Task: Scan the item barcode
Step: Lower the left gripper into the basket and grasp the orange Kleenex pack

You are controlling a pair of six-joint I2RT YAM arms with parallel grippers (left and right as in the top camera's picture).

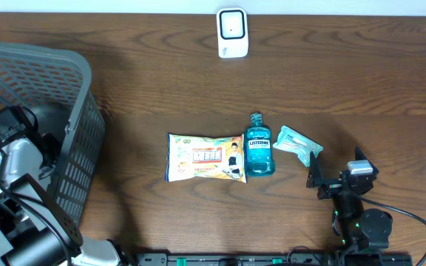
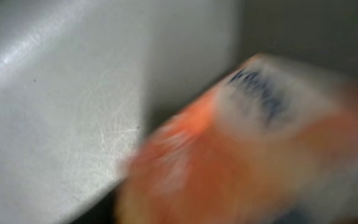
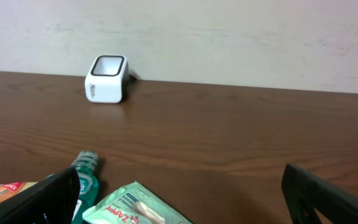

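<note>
Stretching to a pale wall (image 3: 229,31), the dark brown wooden table (image 1: 346,81) carries a white box scanner (image 1: 232,32); the right hand (image 3: 179,196) gapes wide, while the left hand (image 1: 12,124), in the grey mesh basket (image 1: 72,111) facing a blurred orange packet (image 2: 241,155), cannot be judged.

Overhead straight down over the table (image 1: 198,89); right wrist low, toward the scanner (image 3: 106,79), shared with overhead; left wrist very close.

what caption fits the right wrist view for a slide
Open right gripper facing the white boxy scanner across a dark wooden table
</note>
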